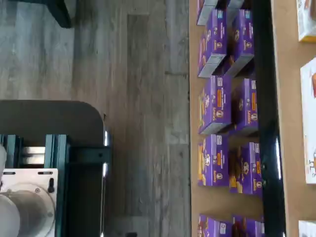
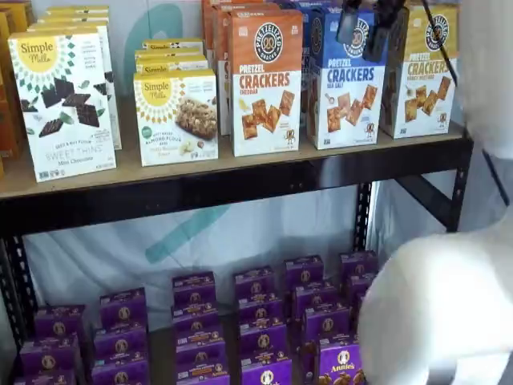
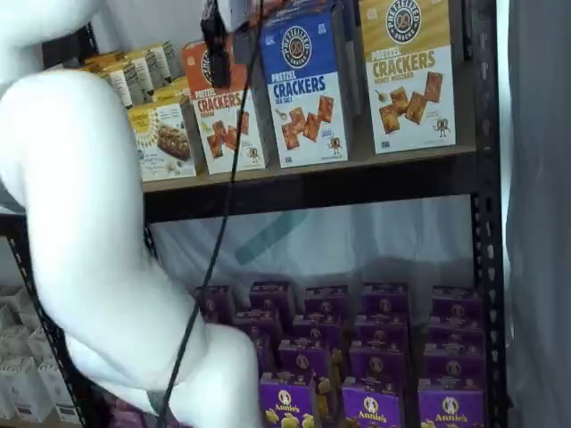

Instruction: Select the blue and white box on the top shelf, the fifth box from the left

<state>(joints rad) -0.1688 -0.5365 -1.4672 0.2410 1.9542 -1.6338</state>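
Observation:
The blue and white box reads "PRETZEL CRACKERS SEA SALT" and stands upright on the top shelf, between an orange-topped cracker carton and a yellow-topped one. It also shows in a shelf view, on the tan board. My gripper hangs from the upper edge in front of the blue box's top. Its two black fingers show a gap between them and hold nothing. In a shelf view the gripper shows side-on before the orange carton. The wrist view does not show the blue box.
Simple Mills boxes stand further left on the top shelf. Several small purple boxes fill the lower level and show in the wrist view. My white arm covers part of both shelf views. A cable hangs beside the fingers.

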